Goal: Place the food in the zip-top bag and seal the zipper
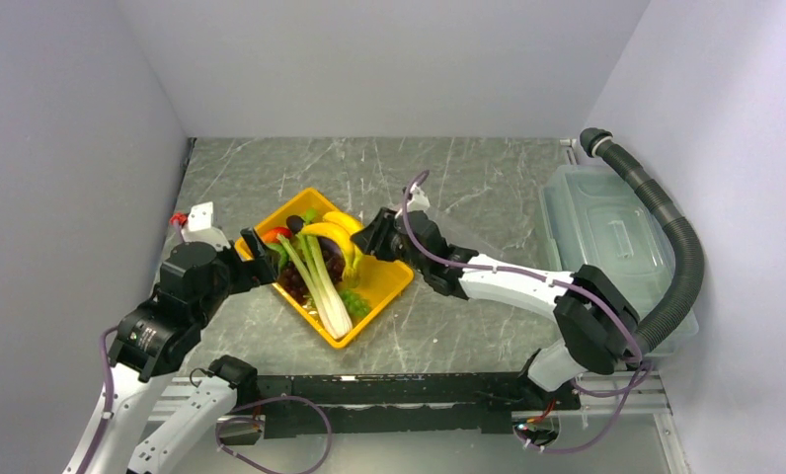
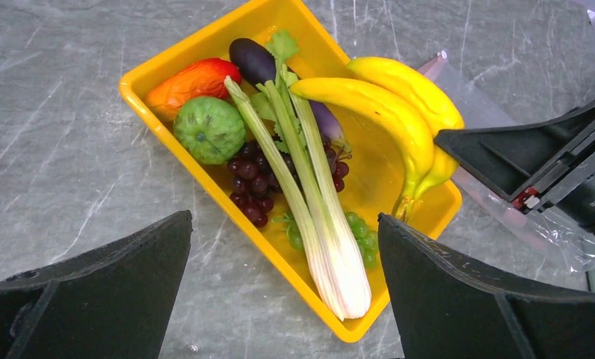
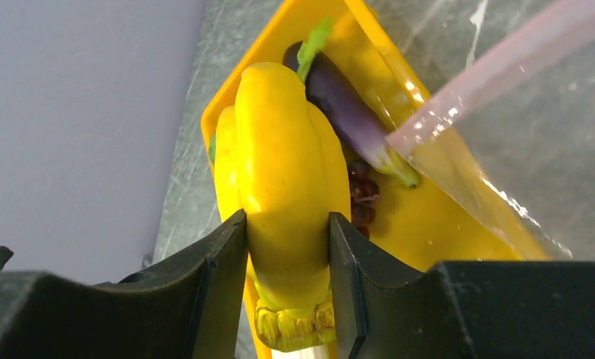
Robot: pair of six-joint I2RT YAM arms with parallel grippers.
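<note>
Grey marbled table, walled on three sides. At its right edge, translucent lidded bin, black ribbed hose arching over it. Centre-left, yellow tray, set diagonally, holding the food. Just right of the tray, flat on the table, clear bag, partly under the right gripper. Pink zipper along the bag's edge, one end reaching the tray's rim by the eggplant.

Right gripper clamped on the bananas close to the stem end, fingers pressed to both sides. Bananas over the tray's far-right side, lifted clear of it. Above the tray's left corner, left gripper, jaws wide apart, holding nothing.

Also in the tray: celery lengthwise down the middle, purple grapes beneath it. Knobbly green fruit and orange-red piece toward the far-left end, green grapes at the near end.
</note>
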